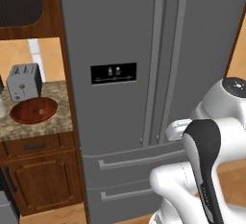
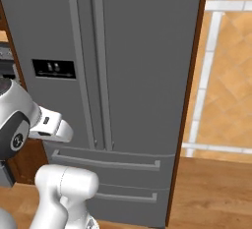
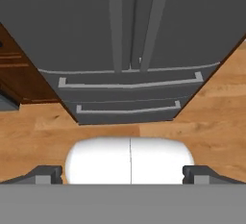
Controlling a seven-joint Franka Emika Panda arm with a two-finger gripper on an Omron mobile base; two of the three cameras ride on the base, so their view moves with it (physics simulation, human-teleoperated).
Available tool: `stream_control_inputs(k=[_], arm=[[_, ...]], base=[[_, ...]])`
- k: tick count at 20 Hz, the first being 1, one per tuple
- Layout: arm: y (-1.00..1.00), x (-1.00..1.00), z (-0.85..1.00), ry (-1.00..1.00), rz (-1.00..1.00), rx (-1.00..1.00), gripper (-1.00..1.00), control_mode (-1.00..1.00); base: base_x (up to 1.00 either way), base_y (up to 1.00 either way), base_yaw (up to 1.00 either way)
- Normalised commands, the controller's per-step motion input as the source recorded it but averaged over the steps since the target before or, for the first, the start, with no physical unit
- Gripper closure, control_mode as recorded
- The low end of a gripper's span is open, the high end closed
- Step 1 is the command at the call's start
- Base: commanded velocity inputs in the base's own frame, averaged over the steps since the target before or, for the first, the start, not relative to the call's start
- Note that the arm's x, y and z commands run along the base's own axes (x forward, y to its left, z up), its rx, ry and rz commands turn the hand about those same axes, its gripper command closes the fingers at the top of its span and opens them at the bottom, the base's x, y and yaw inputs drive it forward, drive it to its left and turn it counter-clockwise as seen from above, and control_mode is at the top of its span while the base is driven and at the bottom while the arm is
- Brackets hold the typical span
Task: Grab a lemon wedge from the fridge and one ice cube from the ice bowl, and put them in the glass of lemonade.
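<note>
Wood floor | fridge (image 1: 125, 35) doors shut — inside hidden | ice bowl (image 1: 33, 110) contents unclear | hand (image 3: 129, 174) spread — empty

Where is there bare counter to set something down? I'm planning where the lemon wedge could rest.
On the granite counter, the free strip is the front edge between the ice bowl and the fridge. The back is crowded by the toaster, right behind the bowl. The gripper is open, facing the closed fridge doors.
</note>
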Motion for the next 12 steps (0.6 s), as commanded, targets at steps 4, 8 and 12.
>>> stream_control_inputs(k=[4, 8, 12], arm=[[0.0, 0.0, 0.0, 0.0, 0.0, 0.0, -1.0, 1.0], [0.0, 0.0, 0.0, 0.0, 0.0, 0.0, -1.0, -1.0], [0.0, 0.0, 0.0, 0.0, 0.0, 0.0, -1.0, -1.0]], base=[[-0.25, -0.32, 0.1], [-0.06, -0.03, 0.0], [0.0, 0.0, 0.0]])
